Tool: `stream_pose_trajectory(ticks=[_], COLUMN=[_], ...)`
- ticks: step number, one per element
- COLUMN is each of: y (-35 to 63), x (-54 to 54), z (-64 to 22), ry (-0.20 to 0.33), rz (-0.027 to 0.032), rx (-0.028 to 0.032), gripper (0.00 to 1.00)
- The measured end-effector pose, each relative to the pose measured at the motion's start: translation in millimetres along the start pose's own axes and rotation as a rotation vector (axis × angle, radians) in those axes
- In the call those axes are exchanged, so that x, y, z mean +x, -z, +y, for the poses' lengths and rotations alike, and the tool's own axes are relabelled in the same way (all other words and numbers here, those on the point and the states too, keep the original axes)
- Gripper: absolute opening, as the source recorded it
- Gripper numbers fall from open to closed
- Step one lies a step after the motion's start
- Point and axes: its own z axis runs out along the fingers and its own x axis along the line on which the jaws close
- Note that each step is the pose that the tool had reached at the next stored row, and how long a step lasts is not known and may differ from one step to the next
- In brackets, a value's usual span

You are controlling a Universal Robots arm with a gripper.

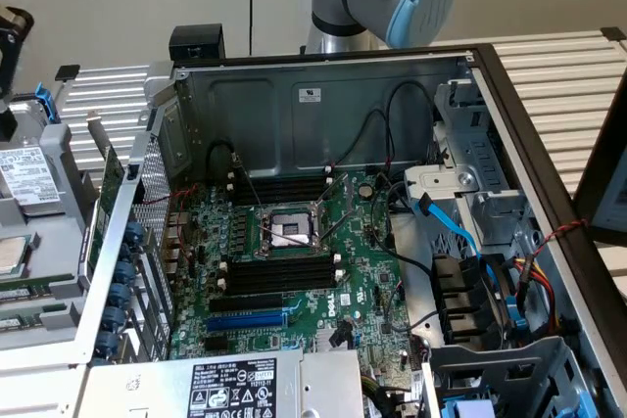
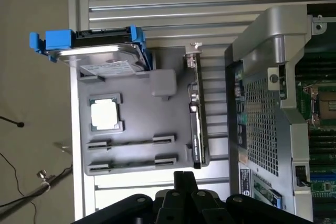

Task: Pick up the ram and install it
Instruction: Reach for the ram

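My gripper (image 2: 184, 182) is a black shape hovering above the grey parts tray (image 2: 136, 108), which sits beside the open computer case (image 1: 323, 105). Two thin dark-green sticks, seemingly the ram (image 2: 131, 163), stand edge-up in the tray's clip holders, the other stick (image 2: 131, 141) just beside it. The gripper is over the tray edge nearest these sticks and touches nothing. In the exterior view the ram holders (image 1: 34, 293) lie at the far left. The motherboard's long black memory slots (image 1: 279, 273) flank the CPU socket (image 1: 289, 232).
The tray also carries a hard drive in a blue bracket (image 2: 100, 51), a CPU chip (image 2: 105, 115) and an upright expansion card (image 2: 197, 114). The case's perforated wall (image 2: 262, 119) rises close by. Cables (image 1: 460, 232), a blue slot (image 1: 245, 321) and the power supply (image 1: 230, 389) crowd the case.
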Motion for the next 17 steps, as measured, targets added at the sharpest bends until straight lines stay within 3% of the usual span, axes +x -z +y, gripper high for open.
stream_pose_trajectory(ticks=[6,17], y=[-0.8,-2.1], x=[27.1,62.4], z=[-2.0,-4.6], ry=[0.0,0.0], rz=[0.0,0.0001], rx=[0.0001,0.0], gripper=[0.11,0.11])
